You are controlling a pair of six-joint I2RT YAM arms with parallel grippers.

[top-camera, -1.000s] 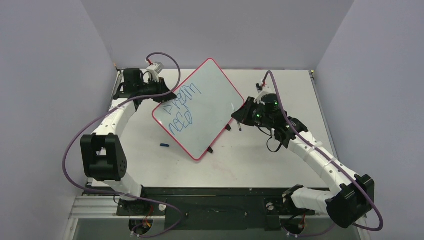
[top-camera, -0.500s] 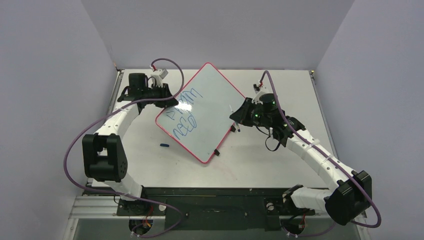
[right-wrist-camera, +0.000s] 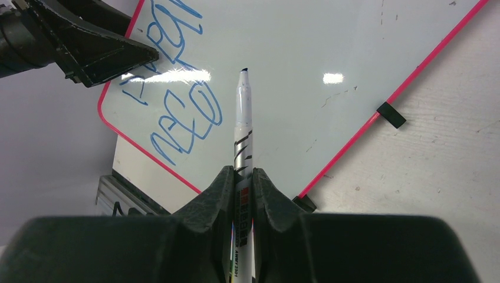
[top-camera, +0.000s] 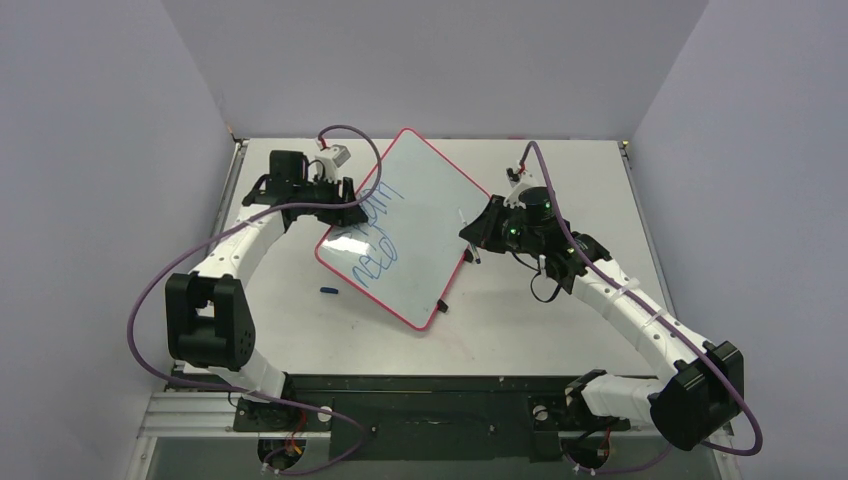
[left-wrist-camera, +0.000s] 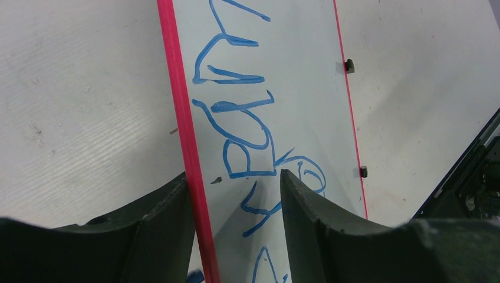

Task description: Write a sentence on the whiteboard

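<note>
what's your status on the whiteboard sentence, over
Left end effector open, astride whiteboard red rim. Right end effector shut on marker, tip over bare board. Sentence at two blue rows. Small blue cap lies off the board, not in the way.

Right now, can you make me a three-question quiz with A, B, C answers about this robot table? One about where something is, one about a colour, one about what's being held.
1. Where is the small blue piece?
A. on the table beside the whiteboard
B. on top of the whiteboard
C. tucked under the whiteboard

2. What colour is the sentence?
A. red
B. blue
C. green

3. The right end effector is:
A. open and empty
B. shut on the marker
C. shut on the whiteboard's rim

Answers: 1 A, it lies on bare table off the board's edge; 2 B, the strokes are blue; 3 B, its fingers clamp the marker's barrel.
</note>
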